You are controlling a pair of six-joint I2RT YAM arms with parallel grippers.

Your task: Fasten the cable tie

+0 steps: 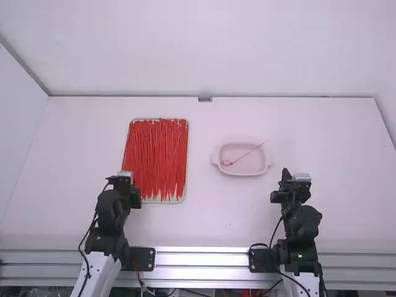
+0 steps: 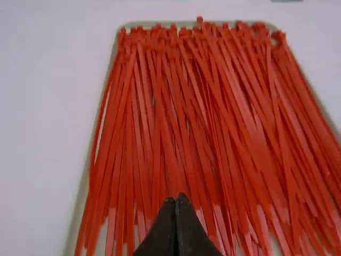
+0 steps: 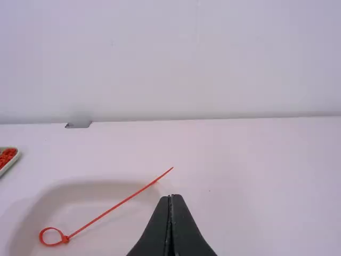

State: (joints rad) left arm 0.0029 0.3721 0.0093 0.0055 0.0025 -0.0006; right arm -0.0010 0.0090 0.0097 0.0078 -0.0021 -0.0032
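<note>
Dozens of loose red cable ties [image 1: 156,159] [image 2: 213,138] lie side by side on a flat tray [image 1: 186,162] left of the table's middle. One fastened red tie [image 1: 243,154] [image 3: 101,210], looped at one end, rests in a white dish [image 1: 242,169] [image 3: 32,200] with its tail sticking out over the rim. My left gripper [image 1: 124,184] [image 2: 176,200] is shut and empty at the tray's near edge, over the tie ends. My right gripper [image 1: 286,180] [image 3: 170,198] is shut and empty, just near and right of the dish.
The white table [image 1: 322,136] has bare room to the right and behind the dish. A small grey bracket [image 1: 205,98] [image 3: 78,125] sits at the table's far edge against the wall.
</note>
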